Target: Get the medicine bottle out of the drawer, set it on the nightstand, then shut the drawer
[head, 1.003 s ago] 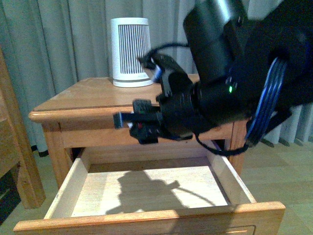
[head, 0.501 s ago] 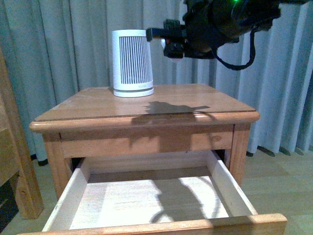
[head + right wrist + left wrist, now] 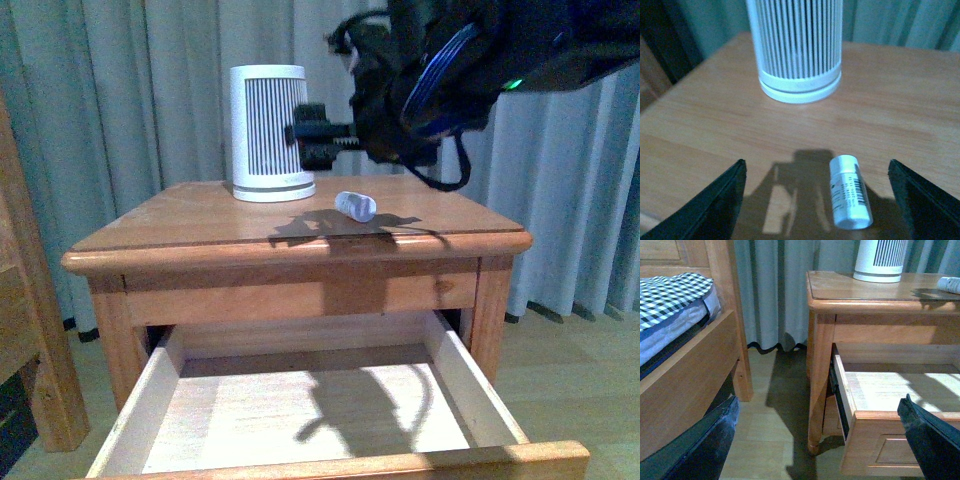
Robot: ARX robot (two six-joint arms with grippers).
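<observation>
The small white medicine bottle point(image 3: 354, 206) lies on its side on the nightstand point(image 3: 200, 215) top, right of centre; it also shows in the right wrist view point(image 3: 849, 198) and at the edge of the left wrist view point(image 3: 951, 285). My right gripper point(image 3: 318, 135) hangs open above the top, just over the bottle, with the bottle between its spread fingers point(image 3: 710, 205) but not held. The upper drawer point(image 3: 300, 400) stands pulled out and shows an empty pale wood box. My left gripper point(image 3: 822, 440) is open, low beside the nightstand point(image 3: 860, 290), facing the drawer's side point(image 3: 880, 440).
A tall white ribbed device point(image 3: 270, 132) stands at the back of the nightstand top, close behind the bottle point(image 3: 796, 47). A wooden bed frame with a checked mattress point(image 3: 675, 300) is to the left. Curtains point(image 3: 150, 100) hang behind. A wooden post point(image 3: 30, 300) stands at far left.
My right gripper came down from high above the top and let go of the bottle, which now lies on the nightstand. Earlier still, that arm was over the open drawer.
</observation>
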